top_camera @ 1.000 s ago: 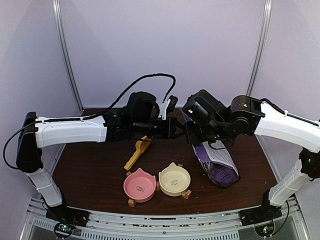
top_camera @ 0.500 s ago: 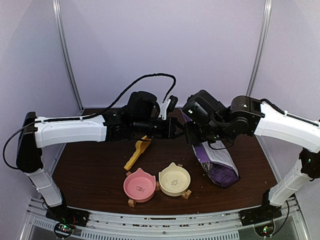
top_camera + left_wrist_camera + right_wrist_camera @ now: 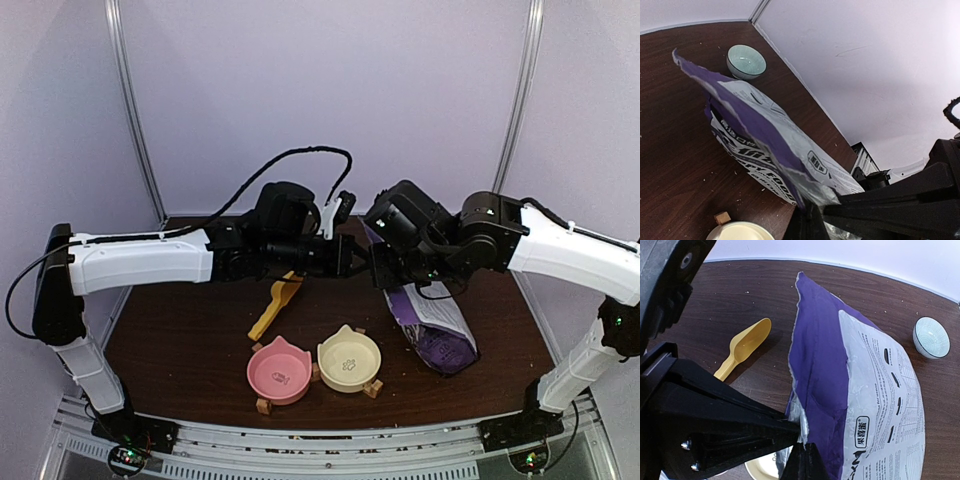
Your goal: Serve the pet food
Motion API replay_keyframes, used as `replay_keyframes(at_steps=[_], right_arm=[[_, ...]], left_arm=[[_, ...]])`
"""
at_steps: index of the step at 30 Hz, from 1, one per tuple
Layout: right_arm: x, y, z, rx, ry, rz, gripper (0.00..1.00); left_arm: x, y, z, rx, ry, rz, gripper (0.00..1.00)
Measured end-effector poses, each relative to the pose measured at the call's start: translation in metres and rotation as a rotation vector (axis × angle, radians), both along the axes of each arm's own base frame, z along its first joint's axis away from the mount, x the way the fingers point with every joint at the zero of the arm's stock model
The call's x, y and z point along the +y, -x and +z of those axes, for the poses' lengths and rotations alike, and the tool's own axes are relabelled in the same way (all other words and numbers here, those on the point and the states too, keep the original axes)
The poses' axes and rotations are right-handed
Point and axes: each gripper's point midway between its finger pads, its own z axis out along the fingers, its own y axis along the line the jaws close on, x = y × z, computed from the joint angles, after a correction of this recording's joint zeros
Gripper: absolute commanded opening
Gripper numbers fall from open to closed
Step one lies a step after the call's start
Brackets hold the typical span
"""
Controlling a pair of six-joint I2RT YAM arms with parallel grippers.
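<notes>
At mid-frame in the top view, the left gripper (image 3: 352, 262) and right gripper (image 3: 377, 268) meet tip to tip above the table (image 3: 170, 340), at the raised top of the purple bag (image 3: 440, 330). A yellow scoop (image 3: 275, 305), pink bowl (image 3: 279, 370) and cream bowl (image 3: 349, 360) lie lower in the frame.

At the bottom edge of the left wrist view, the left claw is pressed together, pinching the bag's torn rim.

At the bottom of the right wrist view, the right claw pinches that rim too.

The pet food is hidden from every view.
</notes>
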Motion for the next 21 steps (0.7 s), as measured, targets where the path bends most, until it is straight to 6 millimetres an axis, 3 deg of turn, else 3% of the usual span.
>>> replay_keyframes(at_steps=[21], right_arm=[[0.0002, 0.0000, -0.0020, 0.003, -0.006, -0.007, 0.00]], left_arm=[[0.0015, -0.0008, -0.0029, -0.002, -0.027, 0.028, 0.00]])
